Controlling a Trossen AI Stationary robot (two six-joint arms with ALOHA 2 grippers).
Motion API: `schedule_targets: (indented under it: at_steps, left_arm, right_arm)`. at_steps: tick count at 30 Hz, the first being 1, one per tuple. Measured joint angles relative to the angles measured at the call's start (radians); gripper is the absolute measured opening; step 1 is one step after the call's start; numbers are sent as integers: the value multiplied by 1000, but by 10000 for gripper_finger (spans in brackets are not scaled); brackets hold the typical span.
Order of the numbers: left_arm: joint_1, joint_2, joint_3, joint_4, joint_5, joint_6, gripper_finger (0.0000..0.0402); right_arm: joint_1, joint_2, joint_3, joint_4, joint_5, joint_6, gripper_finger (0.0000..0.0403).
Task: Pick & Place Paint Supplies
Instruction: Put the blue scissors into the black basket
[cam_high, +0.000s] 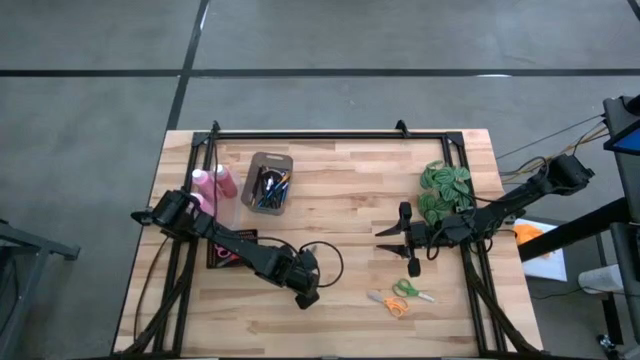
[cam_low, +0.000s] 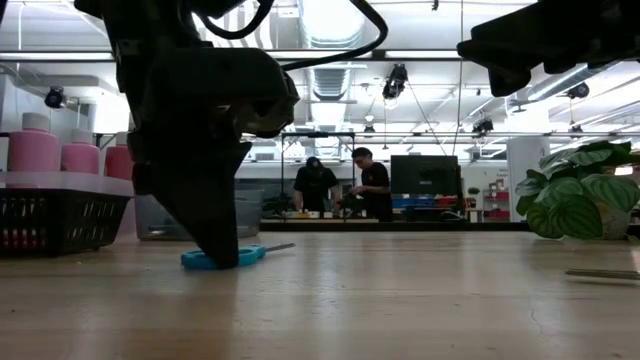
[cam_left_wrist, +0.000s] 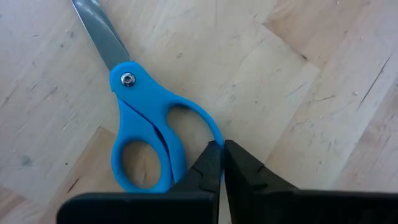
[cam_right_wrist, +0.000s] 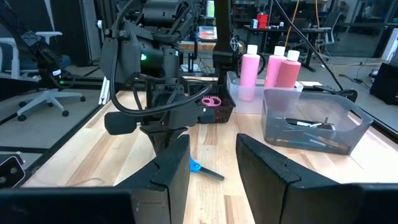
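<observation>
Left end effector (cam_left_wrist: 221, 163) is down on the wooden desk (cam_high: 340, 200), fingers pinched shut on a handle loop of the blue-handled steel scissors (cam_left_wrist: 146, 134), well in front of the clear grey plastic bin (cam_high: 269, 182). Brushes already sit in that bin; three pink bottles w/ white caps (cam_right_wrist: 272, 68) stand just beside it. Right end effector (cam_right_wrist: 212, 163) hovers part-open, empty, opposite. Orange and green scissors (cam_high: 400, 297) still loose; task looks partway done.

Blue scissors (cam_left_wrist: 146, 124) with blade tip cut off at the frame edge, one handle loop partly hidden behind the shut left gripper (cam_left_wrist: 221, 163), grey bin (cam_high: 269, 183) contents too small to sort, pink bottles (cam_low: 70, 155) half hidden behind a black basket (cam_low: 60, 222)
</observation>
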Motion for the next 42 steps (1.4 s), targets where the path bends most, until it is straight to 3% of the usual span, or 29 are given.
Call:
schedule_targets:
  at_steps: [18,30,37,42]
  left_arm:
    - [1,-54,-2,-36,-47,-2,2]
    - [-13,-212,-2,-362,-70,7,2]
    - [-75,-330,-3,-597,-75,13,2]
    - [-151,-442,-29,-672,-80,124,2]
  right_arm:
    - [0,0,0,0,0,0,130]
    - [0,0,0,0,0,-1,130]
    - [0,0,0,0,0,0,130]
    - [0,0,0,0,0,0,130]
